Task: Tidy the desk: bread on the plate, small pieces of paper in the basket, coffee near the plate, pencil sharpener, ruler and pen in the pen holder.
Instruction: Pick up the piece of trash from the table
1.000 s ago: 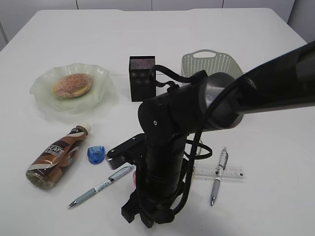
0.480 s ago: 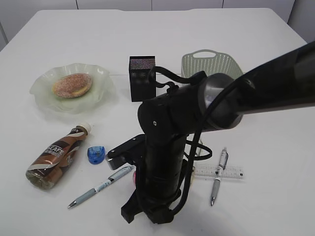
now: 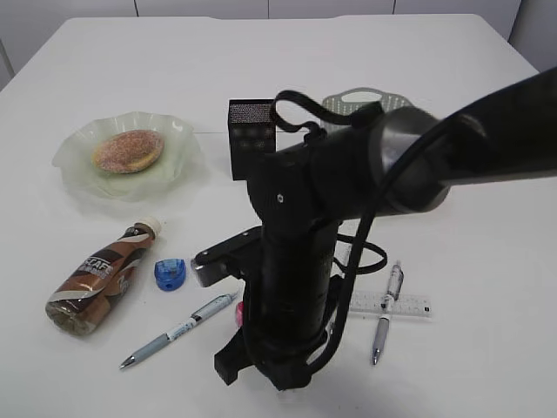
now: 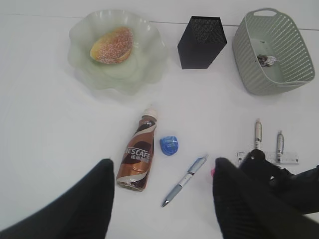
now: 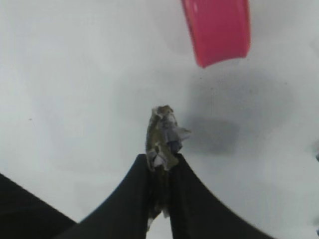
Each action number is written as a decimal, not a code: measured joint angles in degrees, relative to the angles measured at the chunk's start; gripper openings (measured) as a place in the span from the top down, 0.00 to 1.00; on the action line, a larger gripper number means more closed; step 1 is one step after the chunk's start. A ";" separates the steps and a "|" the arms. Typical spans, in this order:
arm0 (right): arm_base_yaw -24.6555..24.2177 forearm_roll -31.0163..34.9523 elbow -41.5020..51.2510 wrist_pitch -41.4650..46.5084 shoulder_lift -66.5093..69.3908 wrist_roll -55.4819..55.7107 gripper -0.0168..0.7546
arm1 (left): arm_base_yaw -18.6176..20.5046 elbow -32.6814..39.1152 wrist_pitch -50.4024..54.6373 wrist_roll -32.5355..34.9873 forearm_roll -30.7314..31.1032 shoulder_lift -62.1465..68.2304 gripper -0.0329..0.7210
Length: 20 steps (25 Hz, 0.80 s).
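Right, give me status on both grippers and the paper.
Right gripper shut on a paper wad, just above the desk. Left gripper open, empty, hovering high. One wad already in the basket. Nothing blocking.

Two black fingers [image 5: 182,199] rise from six o'clock and pinch a crumpled paper wad [image 5: 163,137] between their tips above the white counter [image 5: 75,74], with a pink object [image 5: 218,27] at one o'clock.
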 joint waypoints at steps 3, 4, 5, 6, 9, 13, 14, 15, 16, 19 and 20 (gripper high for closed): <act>0.00 -0.26 0.00 2.60 -2.96 1.14 0.88 | 0.00 0.00 0.00 0.00 0.25 0.00 0.35; 0.00 -0.36 0.00 3.74 -3.67 1.63 0.88 | 0.00 0.00 0.00 0.00 0.34 0.00 0.35; 0.00 -0.36 0.00 4.64 -4.53 2.13 0.88 | 0.00 0.00 0.00 0.00 0.38 0.00 0.35; 0.00 -0.36 0.00 5.68 -5.45 2.70 0.88 | 0.00 0.00 0.00 0.00 0.47 0.00 0.36; 1.09 -0.83 0.00 8.54 -8.22 4.03 0.88 | 0.00 0.00 0.00 0.00 0.58 0.00 0.38; 4.50 -0.45 -2.68 10.77 -11.76 5.49 0.88 | 0.00 0.00 0.00 0.00 0.58 0.00 0.40; 4.38 -0.62 -4.37 10.97 -12.16 5.80 0.88 | 0.00 0.00 0.00 0.00 0.88 0.00 0.41; 3.74 -0.85 -6.63 11.45 -12.26 6.39 0.88 | 0.00 0.00 0.00 0.00 1.41 0.00 0.42; 3.07 -1.02 -8.76 11.96 -12.26 6.66 0.88 | 0.00 0.03 0.00 0.00 1.69 0.00 0.42; -0.21 -1.51 -17.18 13.47 -12.26 7.13 0.88 | 0.00 0.56 0.04 0.00 2.60 0.00 0.42; -1.75 -1.78 -19.60 13.77 -12.14 7.11 0.88 | 0.00 0.56 0.04 0.00 2.84 0.00 0.43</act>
